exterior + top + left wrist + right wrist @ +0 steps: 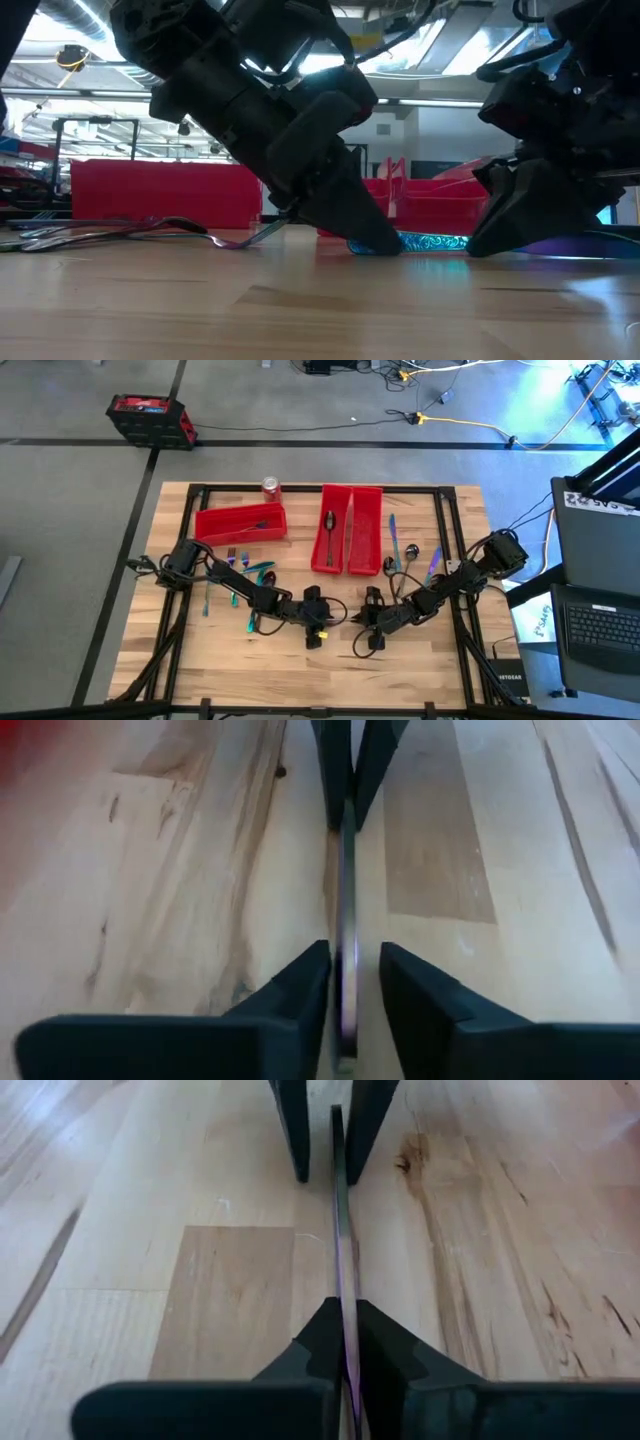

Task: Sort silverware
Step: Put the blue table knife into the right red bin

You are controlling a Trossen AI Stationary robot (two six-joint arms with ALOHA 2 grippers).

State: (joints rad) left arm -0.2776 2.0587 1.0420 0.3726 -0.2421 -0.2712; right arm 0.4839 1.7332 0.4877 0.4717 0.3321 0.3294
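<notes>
One slender iridescent blue-purple piece of silverware (340, 1230) spans the gap between my two grippers near the table's front middle. It also shows in the low view (430, 242), low over the wood. My right gripper (348, 1315) is shut on one end of it. My left gripper (355, 960) is open, with a finger on either side of the other end. In the high view the left gripper (330, 610) and the right gripper (368, 612) face each other. More silverware lies on the table at the left (240, 565) and right (410, 550). My right gripper pinches the piece's end (347, 1295) between its two fingers, on its flat sides. The fingers come from the table's right, slanting down, and lie along the piece. The piece sticks out ahead of them toward my left gripper, on edge. I cannot tell whether it touches the table.
Three long red bins stand at the back: one slanted at the left (240, 523) and two side by side in the middle (365, 530), one of these holding a dark spoon (329, 525). A red can (270, 486) stands behind them. A laptop (600, 625) sits off the table's right edge.
</notes>
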